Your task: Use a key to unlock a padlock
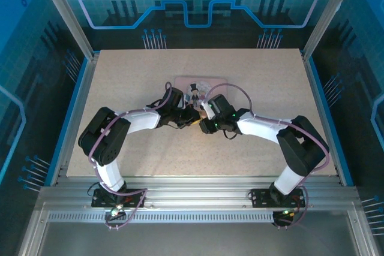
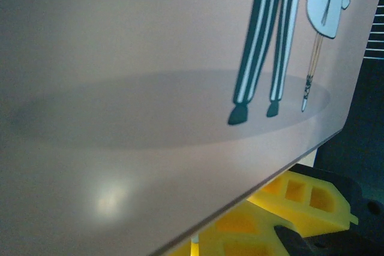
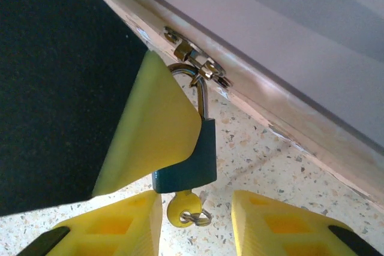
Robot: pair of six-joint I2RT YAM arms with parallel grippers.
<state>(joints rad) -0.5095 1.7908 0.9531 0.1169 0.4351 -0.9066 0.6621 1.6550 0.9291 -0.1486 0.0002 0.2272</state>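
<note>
Squeezing the key (image 3: 182,209) under the padlock (image 3: 197,159) off-centre could twist it out; our right gripper (image 3: 198,223) is spread, our left gripper (image 1: 187,115) nearly shut by the padlock.

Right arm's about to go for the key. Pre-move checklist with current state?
1. Key seated in padlock bottom: ok.
2. Shackle hooked through latch: ok.
3. Shackle released: cannot tell, one leg is hidden.
4. Left gripper steadying padlock: ok, its finger lies over the body.
5. Right gripper open, key in the gap: ok.
6. Key centred in that gap: not ok, close to one side.
</note>
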